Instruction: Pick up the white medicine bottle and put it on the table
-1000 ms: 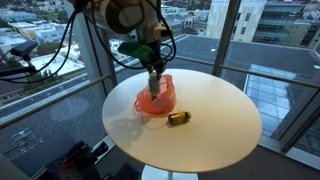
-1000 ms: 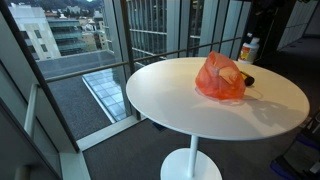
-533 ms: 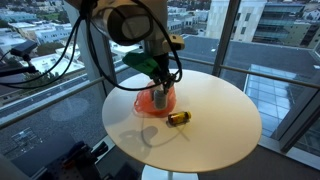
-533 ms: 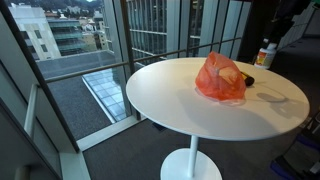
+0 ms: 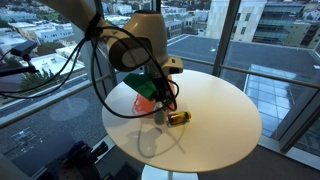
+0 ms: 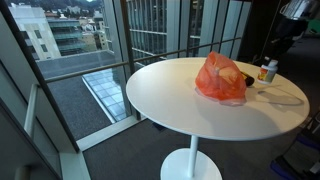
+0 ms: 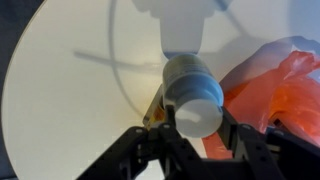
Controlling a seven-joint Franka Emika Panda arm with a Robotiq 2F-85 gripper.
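Observation:
My gripper [image 7: 197,122] is shut on the white medicine bottle [image 7: 190,80], cap towards the wrist camera. In an exterior view the gripper [image 6: 268,62] holds the bottle [image 6: 268,73] upright, low over the far side of the round cream table [image 6: 200,115]. I cannot tell whether the bottle touches the top. In an exterior view the gripper [image 5: 160,110] is low beside the amber bottle [image 5: 180,118], and the white bottle is mostly visible below the fingers.
The red translucent bag [image 6: 222,78] lies near the table's middle, also seen in the wrist view [image 7: 285,90] and behind the arm [image 5: 143,95]. The amber bottle [image 6: 249,82] lies between bag and gripper. Glass walls and a railing surround the table.
The gripper has carried the white bottle out of the red bag, away from it and down, to a spot low over the table beside the amber bottle.

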